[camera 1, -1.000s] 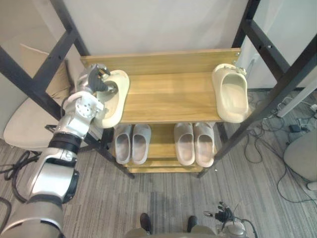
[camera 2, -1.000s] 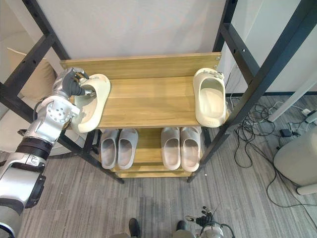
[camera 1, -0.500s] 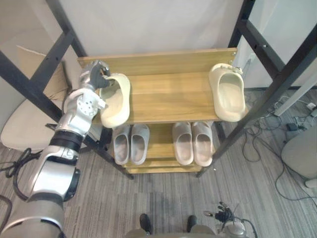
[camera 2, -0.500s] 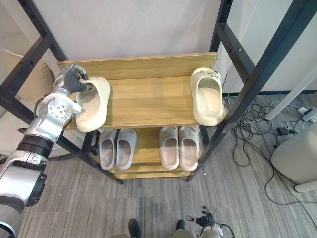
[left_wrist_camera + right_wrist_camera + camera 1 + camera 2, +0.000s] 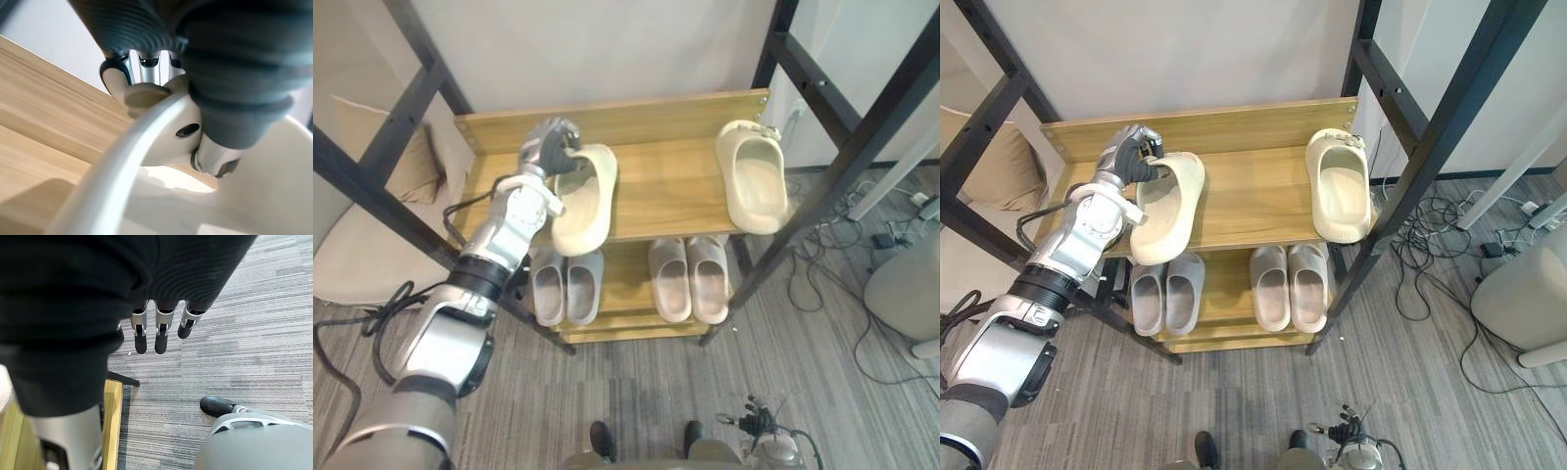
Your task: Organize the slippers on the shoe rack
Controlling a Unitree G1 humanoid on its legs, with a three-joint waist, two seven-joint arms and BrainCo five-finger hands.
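Note:
My left hand [image 5: 546,149] is shut on the toe end of a cream slipper [image 5: 583,200], its fingers [image 5: 146,68] curled over the rim. This slipper [image 5: 254,186] lies tilted on the wooden top shelf [image 5: 666,186] of the shoe rack, left of the middle, its heel over the front edge. A second cream slipper [image 5: 754,176] rests at the shelf's right end. My right hand [image 5: 156,335] hangs low over the carpet with its fingers straight, also seen as my right hand [image 5: 756,424] at the bottom of the eye view.
On the lower shelf stand two pairs of grey slippers [image 5: 566,286] [image 5: 690,279]. Black metal frame bars [image 5: 842,186] cross in front of both sides of the rack. A beige cushioned chair [image 5: 362,245] is at the left, cables [image 5: 891,240] lie at the right.
My left hand has carried the cream slipper to the right, from the shelf's left edge toward its middle. The camera has also shifted a little.

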